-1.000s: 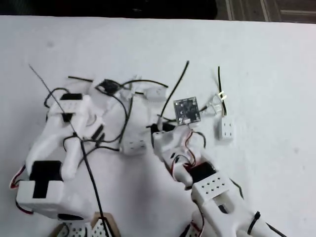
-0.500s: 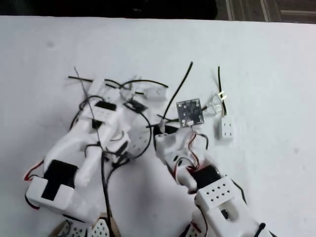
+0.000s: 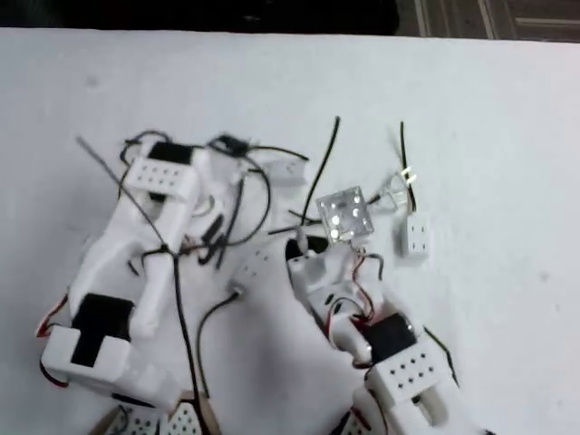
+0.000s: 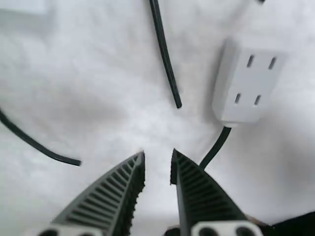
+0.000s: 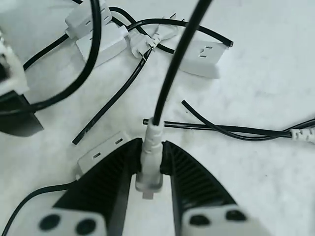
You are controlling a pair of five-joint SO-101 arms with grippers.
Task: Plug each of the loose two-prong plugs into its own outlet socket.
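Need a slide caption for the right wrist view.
Right gripper clamped on a white plug with a black cord, an outlet socket lying just beside it on the white table.

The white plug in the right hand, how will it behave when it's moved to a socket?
The plug looks small and rigid, probably light, clamped in the right hand. Its black cord runs straight rather than drooping, so it seems stiffish and may lever the plug sideways.

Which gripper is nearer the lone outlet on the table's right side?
Right. The right gripper, shut on a plug, is beside the outlet, toward the middle of the table; the left gripper is farther off, on the other side, among the cords.
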